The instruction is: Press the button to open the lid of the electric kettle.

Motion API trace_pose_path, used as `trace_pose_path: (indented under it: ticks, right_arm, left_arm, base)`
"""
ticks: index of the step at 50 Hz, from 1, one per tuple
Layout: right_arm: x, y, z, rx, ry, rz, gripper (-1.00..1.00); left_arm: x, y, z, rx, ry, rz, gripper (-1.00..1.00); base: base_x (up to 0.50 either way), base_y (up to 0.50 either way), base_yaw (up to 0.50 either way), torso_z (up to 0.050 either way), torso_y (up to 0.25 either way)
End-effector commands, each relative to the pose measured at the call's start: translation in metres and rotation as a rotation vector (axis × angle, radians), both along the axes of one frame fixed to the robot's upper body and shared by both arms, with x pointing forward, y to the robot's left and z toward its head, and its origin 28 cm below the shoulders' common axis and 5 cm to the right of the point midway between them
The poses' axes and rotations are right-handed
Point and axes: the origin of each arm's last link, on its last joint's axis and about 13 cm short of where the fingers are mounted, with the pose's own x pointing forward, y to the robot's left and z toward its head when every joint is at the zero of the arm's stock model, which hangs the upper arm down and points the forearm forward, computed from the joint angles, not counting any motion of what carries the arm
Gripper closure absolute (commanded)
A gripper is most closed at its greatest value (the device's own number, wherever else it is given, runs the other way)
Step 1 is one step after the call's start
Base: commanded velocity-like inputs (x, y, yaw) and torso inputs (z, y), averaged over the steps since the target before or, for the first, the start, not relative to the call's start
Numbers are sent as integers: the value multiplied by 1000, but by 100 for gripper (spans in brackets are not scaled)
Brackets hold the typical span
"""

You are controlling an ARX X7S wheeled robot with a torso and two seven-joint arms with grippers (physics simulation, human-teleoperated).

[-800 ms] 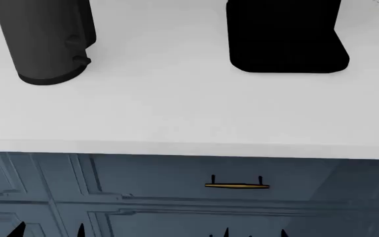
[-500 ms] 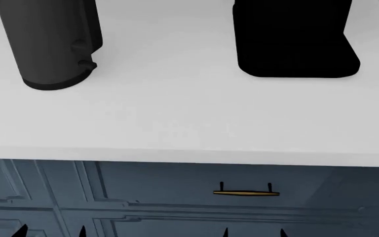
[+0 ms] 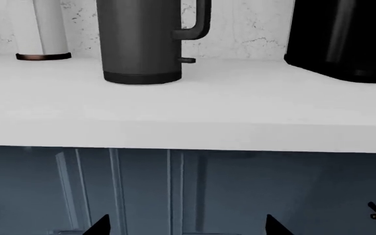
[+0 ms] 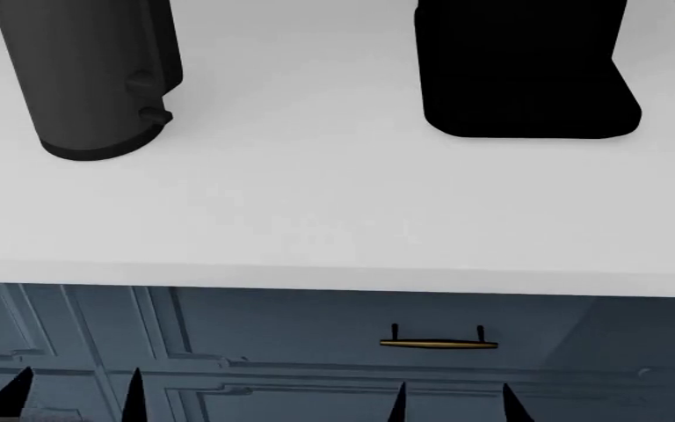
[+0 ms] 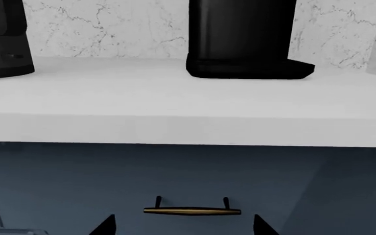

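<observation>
Tall matte dark grey electric kettle on white bench, far left. Left claw and right claw spread open, low before blue cabinet. Raise left claw above handle; button, lid out of frame.

Only the dark fingertips of both hands show, low in the head view: left hand and right hand, each spread apart, holding nothing.
</observation>
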Motion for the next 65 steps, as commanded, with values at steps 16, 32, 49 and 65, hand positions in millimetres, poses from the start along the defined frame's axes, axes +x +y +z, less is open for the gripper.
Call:
trace_pose_path:
  ticks: [16,32,49,65]
  right_arm:
    - [-26,-6,162,-18,-80,-51,-100]
    - [-36,-1,168,-31,-51,-25,-100]
    - [-41,-2,174,-57,-67,-27,-100]
    - [-42,-3,174,-55,-68,-22,-100]
  left_arm:
    - [-48,-17,161,82,-84,-148,-100]
    - [-53,-9,170,17,-161,-152,-100]
    - [-51,-7,162,21,-168,-165,-100]
    - [-47,-4,151,-1,-112,-169,-100]
  base:
    - [0,0,0,0,0]
    - [0,0,0,7,0]
    - [0,0,0,49,0]
    - [0,0,0,50,0]
